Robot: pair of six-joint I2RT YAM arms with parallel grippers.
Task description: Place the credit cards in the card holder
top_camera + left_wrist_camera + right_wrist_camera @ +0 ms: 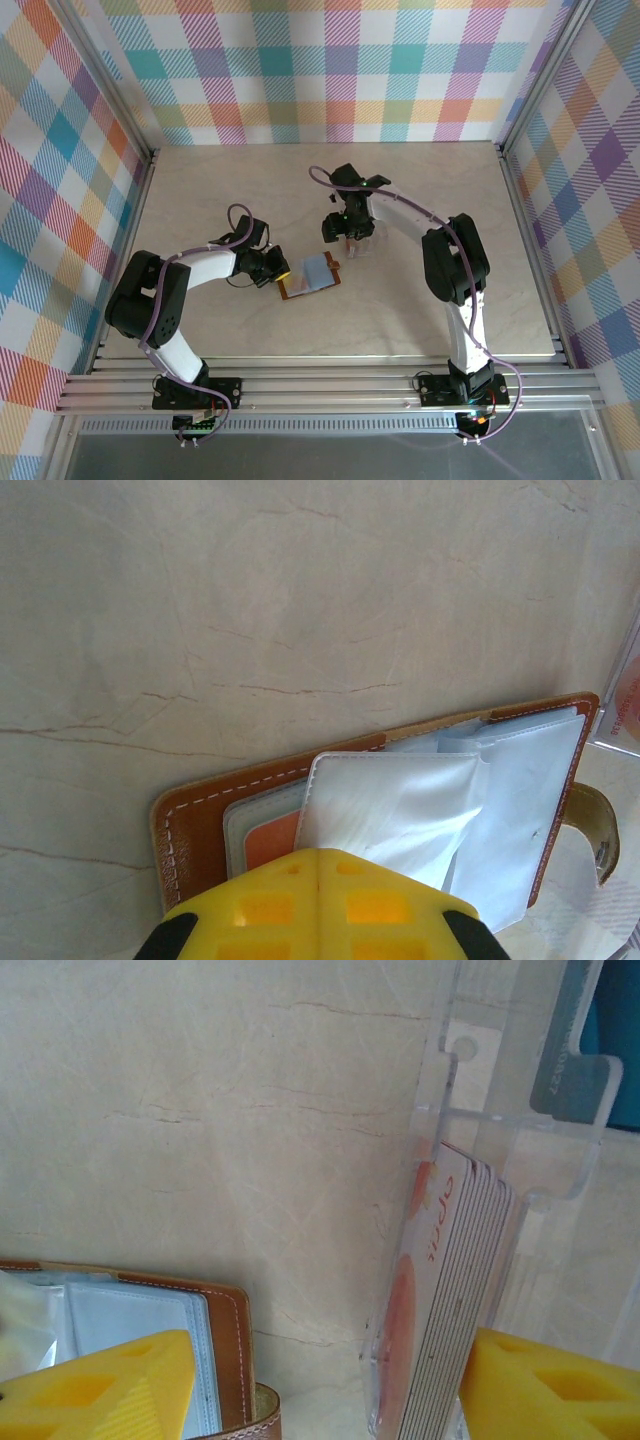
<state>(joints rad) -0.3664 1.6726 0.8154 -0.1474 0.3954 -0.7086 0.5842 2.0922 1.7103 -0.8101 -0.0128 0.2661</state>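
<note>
My left hand (318,880) is closed, its yellow fingers pressed together over the near edge of the open card holder (200,825). The fingers hide what lies under them, so I cannot tell whether they pinch one of the clear pockets (400,810) or only rest on it. From overhead the left hand (276,272) meets the card holder (312,274) at its left end, on the worktop (200,190) between the two arms. An orange card (272,842) shows through one pocket, its lower part covered by the fingers. The snap tab (592,822) sticks out on the far side.

My right hand (330,1360) stands with its fingers apart, over the clear tray (470,1110). A stack of credit cards (450,1280) stands on edge in the tray, leaning. The front card is red and white, and its lettering is turned sideways. The stack's lower end runs out of the frame. Behind the tray's far wall I make out a teal card (612,1050), blurred and cropped. In the overhead view the right hand (350,238) hides most of the tray, which sits just beyond the card holder.
</note>
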